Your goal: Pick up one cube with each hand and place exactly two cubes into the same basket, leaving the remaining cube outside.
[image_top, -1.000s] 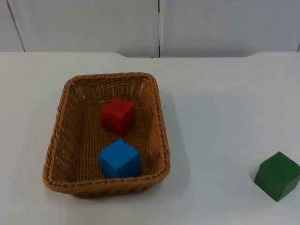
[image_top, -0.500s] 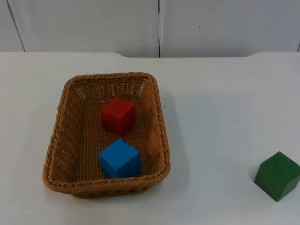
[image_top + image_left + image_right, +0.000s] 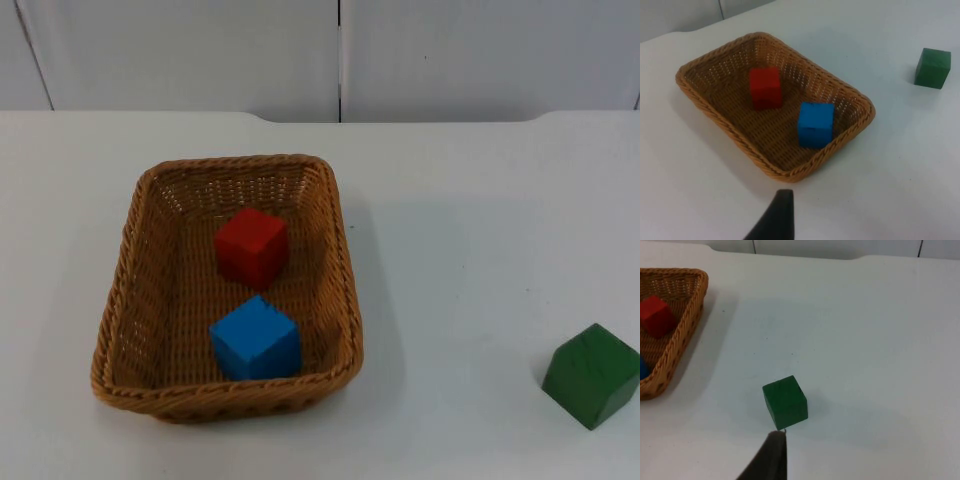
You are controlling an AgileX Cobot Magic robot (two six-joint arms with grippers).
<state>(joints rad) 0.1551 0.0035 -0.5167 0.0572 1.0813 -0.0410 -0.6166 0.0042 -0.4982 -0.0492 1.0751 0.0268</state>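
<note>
A brown wicker basket (image 3: 120, 300) stands on the left half of the white table. Inside it a red cube (image 3: 251, 246) lies toward the far end and a blue cube (image 3: 255, 338) toward the near end, apart from each other. A green cube (image 3: 591, 375) sits on the table far to the right, outside the basket. The left wrist view has the basket (image 3: 715, 117), red cube (image 3: 765, 88), blue cube (image 3: 816, 124) and green cube (image 3: 932, 68), with my left gripper (image 3: 777, 220) held back from the basket. My right gripper (image 3: 771, 457) hovers high above the table, away from the green cube (image 3: 785, 402).
The white table (image 3: 470, 250) ends at a grey partition wall (image 3: 450, 50) at the back. Bare table lies between the basket and the green cube. The basket's corner (image 3: 695, 285) is visible in the right wrist view.
</note>
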